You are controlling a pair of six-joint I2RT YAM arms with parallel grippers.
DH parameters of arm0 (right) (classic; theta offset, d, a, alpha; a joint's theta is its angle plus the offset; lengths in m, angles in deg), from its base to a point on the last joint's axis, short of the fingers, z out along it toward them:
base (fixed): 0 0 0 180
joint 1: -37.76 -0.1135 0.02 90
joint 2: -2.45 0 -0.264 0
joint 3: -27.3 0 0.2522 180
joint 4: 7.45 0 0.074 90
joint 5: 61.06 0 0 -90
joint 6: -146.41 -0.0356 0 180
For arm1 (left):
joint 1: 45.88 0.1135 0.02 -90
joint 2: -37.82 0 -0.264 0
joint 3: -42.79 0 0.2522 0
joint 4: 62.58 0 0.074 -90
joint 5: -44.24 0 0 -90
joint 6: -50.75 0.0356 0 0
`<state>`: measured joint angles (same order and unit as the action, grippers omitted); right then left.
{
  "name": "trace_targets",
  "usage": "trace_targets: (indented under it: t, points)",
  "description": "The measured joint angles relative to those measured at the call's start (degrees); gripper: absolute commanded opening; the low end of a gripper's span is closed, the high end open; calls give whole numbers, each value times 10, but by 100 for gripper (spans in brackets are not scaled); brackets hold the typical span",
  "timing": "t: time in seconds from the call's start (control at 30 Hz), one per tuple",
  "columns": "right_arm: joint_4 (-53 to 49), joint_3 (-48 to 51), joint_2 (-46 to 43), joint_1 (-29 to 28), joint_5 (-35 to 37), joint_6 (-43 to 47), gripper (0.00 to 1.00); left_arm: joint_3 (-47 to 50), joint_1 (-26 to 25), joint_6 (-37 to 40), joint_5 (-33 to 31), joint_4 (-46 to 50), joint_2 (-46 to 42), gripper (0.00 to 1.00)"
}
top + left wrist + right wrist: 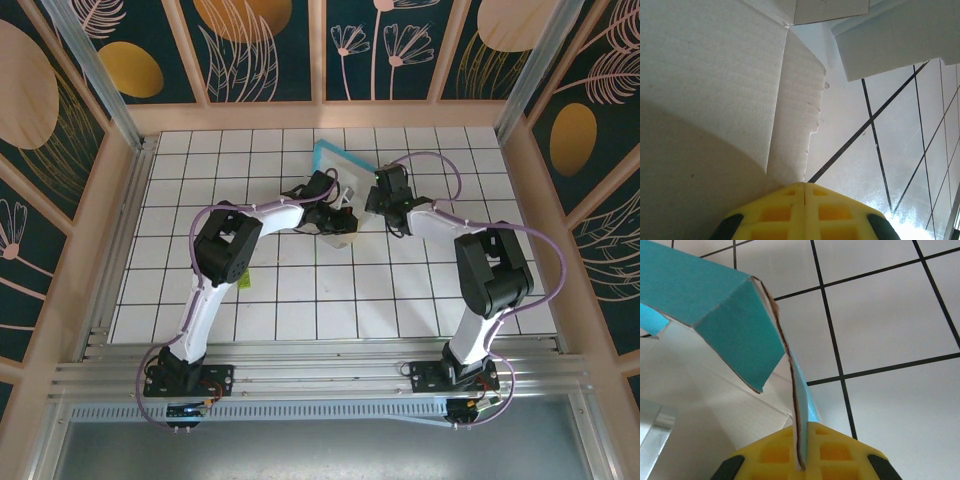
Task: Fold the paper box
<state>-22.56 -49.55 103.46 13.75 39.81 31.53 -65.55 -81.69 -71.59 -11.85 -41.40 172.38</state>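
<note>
The paper box (343, 160) is at the back middle of the tiled table, cyan on one face and whitish-grey on the other, partly folded, with both grippers at it. My left gripper (336, 200) is on its near left side. In the left wrist view the grey card (715, 85) fills the left half, and a flap's edge runs down into the seam of my left gripper (805, 185), which is shut on it. My right gripper (373, 197) is on the box's right side. In the right wrist view my right gripper (807, 427) is shut on a thin cyan flap (801, 385) standing edge-on.
The white tiled table (300, 290) stretches toward the arm bases. Patterned walls with wooden frames (320, 115) close in the back and sides. An aluminium rail (320, 375) runs along the near edge.
</note>
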Motion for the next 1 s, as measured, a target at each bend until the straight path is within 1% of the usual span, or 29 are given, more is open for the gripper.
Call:
trace_targets:
  t: [0.43, 0.6, 0.77, 0.8, 0.87, 1.0]
  points:
    - [20, -4, 13, -12, -8, -94, 7, 2, 0, -2, 8, -12, 2, 0]
    - [38, -4, 22, -29, 10, -123, 7, 3, 1, -10, 16, -18, 3, 0]
    - [75, 20, 24, -48, 45, -128, 6, 21, 1, -29, 20, -47, -2, 0]
    - [84, 25, 24, -50, 50, -127, 6, 24, 1, -32, 18, -52, -4, 1]
    - [104, 38, 23, -55, 62, -125, 6, 33, 0, -40, 14, -61, -9, 9]
    - [130, 58, 19, -59, 77, -116, 6, 63, 0, -61, -1, -73, -33, 16]
